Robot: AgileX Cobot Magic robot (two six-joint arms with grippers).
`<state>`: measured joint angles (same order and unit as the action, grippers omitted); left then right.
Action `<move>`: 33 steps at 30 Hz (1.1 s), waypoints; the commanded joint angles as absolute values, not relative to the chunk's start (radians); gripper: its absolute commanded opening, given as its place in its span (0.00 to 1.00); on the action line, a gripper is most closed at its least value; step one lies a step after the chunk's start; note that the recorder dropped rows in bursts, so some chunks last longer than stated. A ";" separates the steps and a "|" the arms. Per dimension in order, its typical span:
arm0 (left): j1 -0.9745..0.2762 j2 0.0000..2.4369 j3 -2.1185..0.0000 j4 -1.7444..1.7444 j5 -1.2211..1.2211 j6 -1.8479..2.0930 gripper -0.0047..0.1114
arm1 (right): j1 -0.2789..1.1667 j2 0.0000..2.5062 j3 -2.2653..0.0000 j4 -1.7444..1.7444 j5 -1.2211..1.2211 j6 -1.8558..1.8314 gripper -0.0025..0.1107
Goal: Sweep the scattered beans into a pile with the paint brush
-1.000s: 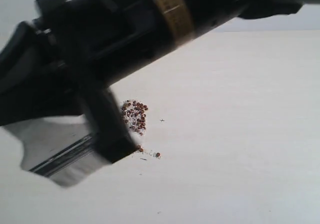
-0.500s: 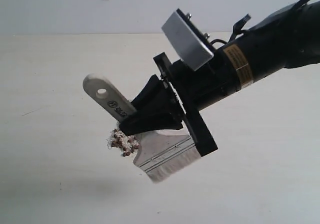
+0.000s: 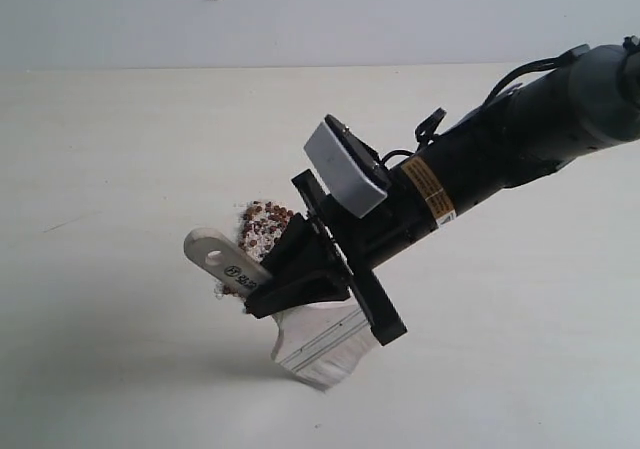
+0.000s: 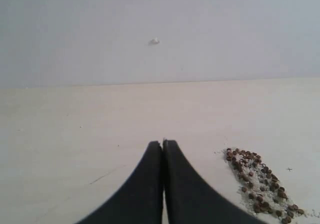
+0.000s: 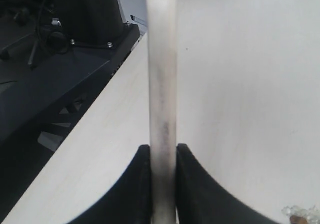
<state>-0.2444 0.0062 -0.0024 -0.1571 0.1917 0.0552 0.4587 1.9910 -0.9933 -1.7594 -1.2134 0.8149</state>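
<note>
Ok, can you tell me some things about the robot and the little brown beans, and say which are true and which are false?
1. The right gripper is clamped on the flat paint brush with a pale wooden handle and silver metal band. True.
2. The left gripper is wide open. False: it is shut, holding nothing.
3. The tiny reddish-brown beans sit gathered together on the pale table. True.
4. The brush lies flat on the table. False: the gripper holds it tilted, wide end down.
</note>
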 commanded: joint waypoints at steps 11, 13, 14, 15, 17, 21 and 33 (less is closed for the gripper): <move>-0.250 0.000 0.000 -0.160 0.187 0.052 0.05 | 0.453 2.164 -1.224 -1.744 -1.221 0.803 0.02; -0.250 0.000 0.000 -0.160 0.187 0.052 0.05 | 0.453 2.181 -1.259 -1.744 -1.221 0.814 0.02; -0.250 0.000 0.000 -0.160 0.187 0.052 0.05 | 0.453 2.189 -1.275 -1.744 -1.221 0.814 0.02; -0.250 0.000 0.000 -0.160 0.187 0.052 0.05 | 0.453 2.196 -1.289 -1.744 -1.221 0.816 0.02; -0.250 0.000 0.000 -0.160 0.187 0.052 0.05 | 0.453 2.200 -1.306 -1.744 -1.221 0.820 0.02; -0.250 0.000 0.000 -0.160 0.187 0.052 0.05 | 0.453 2.200 -1.338 -1.744 -1.221 0.848 0.02; -0.250 0.000 0.000 -0.160 0.187 0.052 0.05 | 0.453 2.129 -1.377 -1.744 -1.221 1.105 0.02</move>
